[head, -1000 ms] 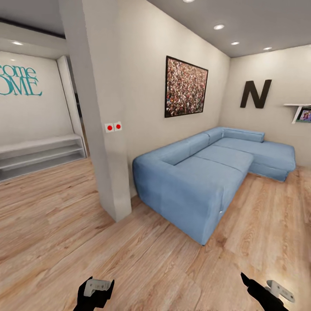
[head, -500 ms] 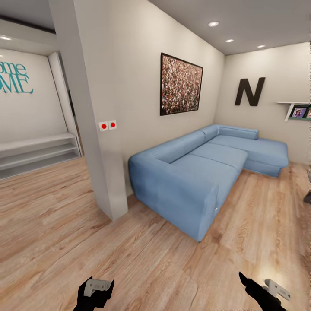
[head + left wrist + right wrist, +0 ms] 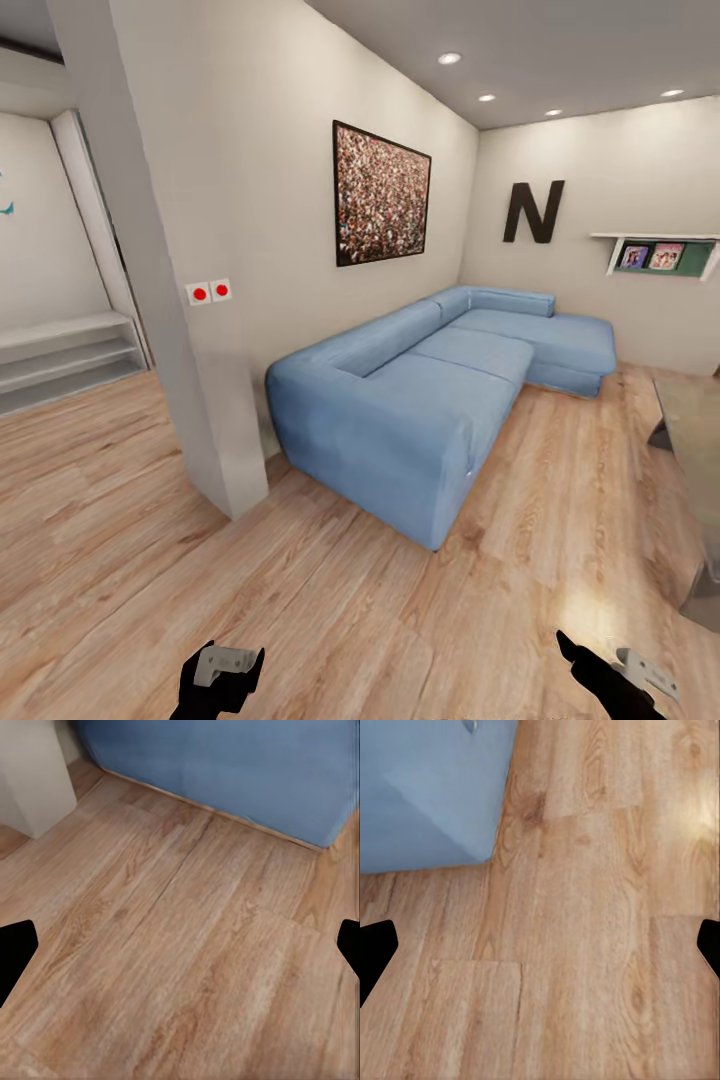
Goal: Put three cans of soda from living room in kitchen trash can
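Head view: both arms hang low, the left claw (image 3: 222,668) and right claw (image 3: 622,678) spread apart and empty above the wood-plank floor (image 3: 330,610). Since a second ago the whole view has swung right, bringing a grey tabletop (image 3: 695,425) into sight beyond the blue sofa (image 3: 430,385). No soda cans visible yet; the search continues.

You see a warm wood-plank floor (image 3: 330,590) with a soft sheen, a matt blue cloth sofa (image 3: 420,400), and smooth matt painted walls (image 3: 270,170).
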`<state>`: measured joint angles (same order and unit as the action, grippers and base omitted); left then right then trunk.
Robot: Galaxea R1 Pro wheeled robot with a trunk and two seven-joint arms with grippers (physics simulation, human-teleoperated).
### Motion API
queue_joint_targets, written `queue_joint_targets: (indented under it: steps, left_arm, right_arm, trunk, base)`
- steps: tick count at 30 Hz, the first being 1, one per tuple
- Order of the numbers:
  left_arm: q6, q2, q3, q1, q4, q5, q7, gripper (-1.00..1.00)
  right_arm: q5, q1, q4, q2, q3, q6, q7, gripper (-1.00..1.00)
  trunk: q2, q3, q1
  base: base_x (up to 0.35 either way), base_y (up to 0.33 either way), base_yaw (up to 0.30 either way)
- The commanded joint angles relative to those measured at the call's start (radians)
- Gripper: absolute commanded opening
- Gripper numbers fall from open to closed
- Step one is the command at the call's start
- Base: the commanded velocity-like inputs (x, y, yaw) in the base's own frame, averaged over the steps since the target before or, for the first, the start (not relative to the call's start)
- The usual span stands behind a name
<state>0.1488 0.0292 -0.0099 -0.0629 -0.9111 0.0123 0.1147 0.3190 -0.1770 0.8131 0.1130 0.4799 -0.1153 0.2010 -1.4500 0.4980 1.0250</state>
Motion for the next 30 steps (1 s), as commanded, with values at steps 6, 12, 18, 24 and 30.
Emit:
queue_joint_targets:
  steps: [6,12,18,24,30]
  left_arm:
    - [0.0,0.0,0.001,0.0,0.0,0.0,0.0,1.0]
    - [0.0,0.0,0.001,0.0,0.0,0.0,0.0,1.0]
    - [0.0,0.0,0.0,0.0,0.0,0.0,0.0,1.0]
    - [0.0,0.0,0.0,0.0,0.001,0.0,0.0,1.0]
    - [0.0,0.0,0.001,0.0,0.001,0.0,0.0,1.0]
  right_arm:
    - [0.0,0.0,0.0,0.0,0.001,0.001,0.0,1.0]
    - [0.0,0.0,0.0,0.001,0.002,0.002,0.0,1.0]
    - [0.001,0.0,0.0,0.002,0.003,0.001,-0.001,1.0]
    - [0.001,0.0,0.0,0.002,0.005,0.0,-0.005,1.0]
    - [0.002,0.0,0.0,0.002,0.005,0.0,-0.007,1.0]
  trunk:
    - [0.0,0.0,0.0]
    - [0.0,0.0,0.0]
    - [0.0,0.0,0.0]
    - [0.0,0.0,0.0]
    - [0.0,0.0,0.0]
  base:
    - [0.0,0.0,-0.244]
    - [0.0,0.0,-0.245]
    - [0.0,0.0,-0.245]
    - [0.0,0.0,-0.245]
    - [0.0,0.0,-0.246]
